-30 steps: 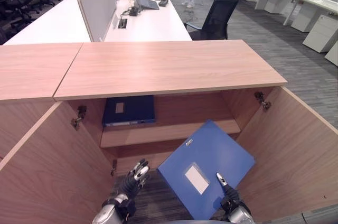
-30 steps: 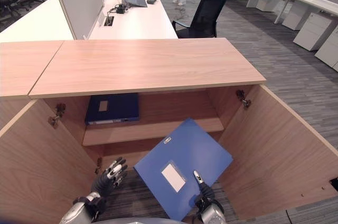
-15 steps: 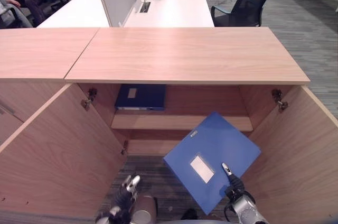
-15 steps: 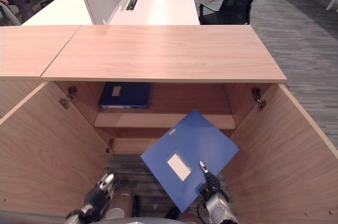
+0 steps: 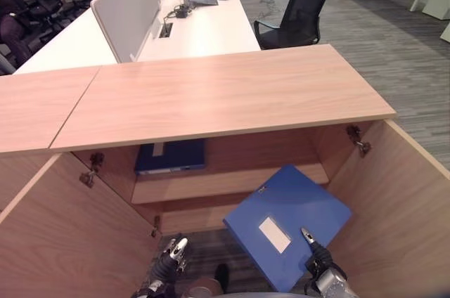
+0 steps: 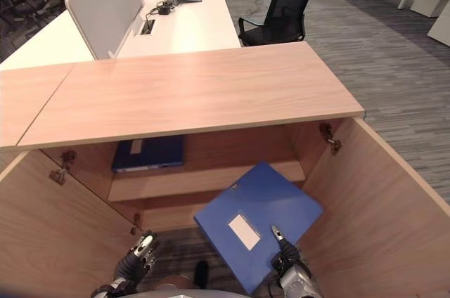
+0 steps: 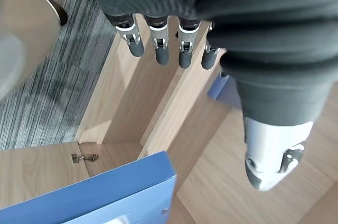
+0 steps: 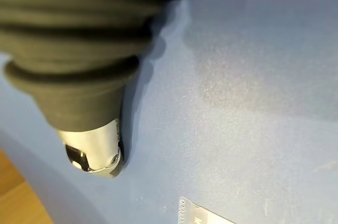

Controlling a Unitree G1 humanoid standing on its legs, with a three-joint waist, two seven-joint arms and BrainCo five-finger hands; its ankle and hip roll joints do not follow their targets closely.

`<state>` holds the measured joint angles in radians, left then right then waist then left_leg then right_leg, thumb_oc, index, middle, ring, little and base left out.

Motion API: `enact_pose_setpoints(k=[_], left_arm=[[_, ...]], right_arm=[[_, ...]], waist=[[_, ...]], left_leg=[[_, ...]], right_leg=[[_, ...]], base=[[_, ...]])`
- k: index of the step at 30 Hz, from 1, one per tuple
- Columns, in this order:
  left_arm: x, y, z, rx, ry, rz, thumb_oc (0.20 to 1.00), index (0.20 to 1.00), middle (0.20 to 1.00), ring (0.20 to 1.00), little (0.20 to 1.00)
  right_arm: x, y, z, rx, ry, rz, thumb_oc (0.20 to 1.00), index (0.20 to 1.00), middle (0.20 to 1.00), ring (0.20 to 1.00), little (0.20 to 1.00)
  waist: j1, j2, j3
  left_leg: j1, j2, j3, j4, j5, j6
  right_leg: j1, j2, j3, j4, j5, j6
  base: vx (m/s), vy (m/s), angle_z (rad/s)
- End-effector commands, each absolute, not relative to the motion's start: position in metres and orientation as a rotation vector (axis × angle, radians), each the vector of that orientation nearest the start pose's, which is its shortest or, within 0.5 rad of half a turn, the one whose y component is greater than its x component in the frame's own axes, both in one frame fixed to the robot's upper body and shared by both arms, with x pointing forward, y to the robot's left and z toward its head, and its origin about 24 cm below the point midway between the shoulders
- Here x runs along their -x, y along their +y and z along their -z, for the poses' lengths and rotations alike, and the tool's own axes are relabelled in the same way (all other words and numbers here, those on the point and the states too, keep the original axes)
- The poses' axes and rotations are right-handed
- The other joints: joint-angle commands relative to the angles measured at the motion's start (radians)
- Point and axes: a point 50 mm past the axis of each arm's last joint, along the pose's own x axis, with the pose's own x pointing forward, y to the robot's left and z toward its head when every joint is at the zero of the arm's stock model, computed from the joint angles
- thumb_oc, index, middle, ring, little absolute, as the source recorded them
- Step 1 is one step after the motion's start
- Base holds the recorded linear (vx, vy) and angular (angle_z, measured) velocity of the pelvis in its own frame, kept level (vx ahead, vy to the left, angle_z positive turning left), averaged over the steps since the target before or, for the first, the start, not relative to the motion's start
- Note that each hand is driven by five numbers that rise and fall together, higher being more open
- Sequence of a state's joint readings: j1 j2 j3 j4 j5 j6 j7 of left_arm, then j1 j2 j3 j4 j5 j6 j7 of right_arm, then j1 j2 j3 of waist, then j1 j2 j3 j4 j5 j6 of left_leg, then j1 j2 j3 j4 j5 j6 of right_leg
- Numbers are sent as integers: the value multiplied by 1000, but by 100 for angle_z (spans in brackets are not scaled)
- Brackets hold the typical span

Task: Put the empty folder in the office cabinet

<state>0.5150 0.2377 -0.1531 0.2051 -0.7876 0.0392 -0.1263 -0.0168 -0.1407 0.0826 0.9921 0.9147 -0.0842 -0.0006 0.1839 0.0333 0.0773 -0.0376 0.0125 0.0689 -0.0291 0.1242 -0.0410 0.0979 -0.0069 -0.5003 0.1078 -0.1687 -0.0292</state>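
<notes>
the right hand (image 5: 318, 257) holds the blue folder (image 5: 288, 214) in front of the open cabinet (image 5: 232, 94), not yet on a shelf (image 5: 225, 180); the left hand (image 7: 158, 39) is relaxed and empty.

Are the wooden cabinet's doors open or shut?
Open. Both doors of the light wooden cabinet swing outward, showing the inner shelf and a dark blue folder on it.

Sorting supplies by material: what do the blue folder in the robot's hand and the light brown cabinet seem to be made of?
The blue folder looks like matte plastic or coated board: an even, faintly grainy blue face with a white label; I cannot tell which. The light brown cabinet looks like wood-grain laminate board: fine streaks, flat satin top, metal hinges.
</notes>
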Motion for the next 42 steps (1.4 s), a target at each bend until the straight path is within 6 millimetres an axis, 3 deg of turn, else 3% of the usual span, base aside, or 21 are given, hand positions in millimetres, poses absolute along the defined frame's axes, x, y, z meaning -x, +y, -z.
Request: enact_pose_setpoints(k=[1,8,10,11,12,13,15,16,17,19,20,23,25,32,37,42], left_arm=[[-88,189,72,618,621,-96,1000,1000,1000,1000,1000],[-83,188,74,619,648,-88,1000,1000,1000,1000,1000],[-79,188,74,612,668,-72,1000,1000,1000,1000,1000],[-78,188,74,612,668,-72,1000,1000,1000,1000,1000],[-76,188,74,607,680,-52,1000,1000,1000,1000,1000],[-75,188,73,607,681,-52,1000,1000,1000,1000,1000],[-74,189,72,589,699,-28,1000,1000,1000,1000,1000],[-74,189,72,589,699,-28,1000,1000,1000,1000,1000],[-70,194,70,564,711,-18,1000,1000,1000,1000,1000],[-65,193,69,552,733,11,1000,1000,1000,1000,1000],[-58,195,69,537,756,21,1000,1000,1000,1000,1000],[-54,196,69,535,768,20,1000,1000,1000,1000,1000],[-44,195,68,559,780,-2,1000,1000,1000,1000,1000],[-27,195,70,582,826,-24,1000,1000,1000,1000,1000],[-17,189,71,598,860,-8,1000,1000,1000,1000,1000],[-13,179,71,615,880,34,1000,1000,1000,1000,1000]], right_arm=[[-175,-191,128,-683,709,425,200,200,200,200,200],[-179,-188,121,-728,660,417,200,200,200,200,200],[-180,-187,118,-747,634,411,200,200,200,200,200],[-180,-187,118,-747,634,411,200,200,200,200,200],[-180,-189,116,-747,616,410,200,200,200,200,200],[-180,-189,116,-747,616,410,200,200,200,200,200],[-181,-184,113,-768,601,395,200,200,200,200,200],[-180,-184,113,-769,602,395,200,200,200,200,200],[-180,-178,112,-788,601,375,200,200,200,200,200],[-172,-172,114,-808,610,361,200,200,200,200,200],[-164,-172,116,-824,622,362,200,200,200,200,200],[-161,-171,117,-826,630,356,200,200,200,200,200],[-160,-170,115,-825,615,340,200,200,200,200,200],[-149,-169,116,-835,623,351,200,200,200,200,200],[-160,-166,105,-863,547,322,200,200,200,200,200],[-188,-170,76,-907,369,296,200,200,200,200,200]], waist=[[26,-42,-14],[15,-64,-28],[8,-72,-43],[8,-72,-43],[-1,-68,-46],[0,-68,-46],[-22,-60,-37],[-21,-61,-37],[-42,-52,-13],[-69,-38,-5],[-84,-42,-14],[-84,-48,-13],[-77,-51,10],[-75,-68,23],[-66,-80,20],[-61,-86,18]], left_leg=[[-74,-5,14,-34,74,-37],[-69,-37,36,24,6,7],[-55,-59,48,35,-32,31],[-55,-59,48,36,-32,31],[-29,-79,52,39,-62,50],[-28,-80,52,39,-63,51],[34,-114,63,44,-120,96],[34,-115,63,44,-120,97],[80,-136,72,48,-151,129],[125,-140,93,49,-190,159],[146,-153,105,41,-212,171],[149,-155,102,33,-210,170],[165,-157,83,30,-212,173],[174,-156,68,40,-227,167],[155,-152,53,41,-231,166],[133,-154,31,62,-252,172]], right_leg=[[36,-33,45,-67,63,44],[42,-80,39,-61,80,84],[37,-117,38,-44,91,119],[36,-117,38,-44,91,119],[21,-160,34,16,98,145],[19,-163,35,21,96,147],[-44,-268,56,224,137,208],[-45,-269,57,226,136,208],[-96,-337,88,376,250,245],[-147,-397,97,498,268,233],[-161,-421,74,484,256,227],[-158,-401,64,438,256,221],[-199,-369,42,377,285,238],[-180,-353,-10,272,302,245],[-183,-340,-14,253,271,231],[-199,-347,-29,277,227,223]], base=[[29,139,-6],[53,169,-2],[75,233,-7],[80,284,-3],[49,222,-1],[96,467,4],[75,384,9],[55,378,32],[43,361,29],[85,412,15],[94,228,12],[71,35,-2],[59,-6,-25],[61,-11,0],[58,-26,2],[51,-15,9]])
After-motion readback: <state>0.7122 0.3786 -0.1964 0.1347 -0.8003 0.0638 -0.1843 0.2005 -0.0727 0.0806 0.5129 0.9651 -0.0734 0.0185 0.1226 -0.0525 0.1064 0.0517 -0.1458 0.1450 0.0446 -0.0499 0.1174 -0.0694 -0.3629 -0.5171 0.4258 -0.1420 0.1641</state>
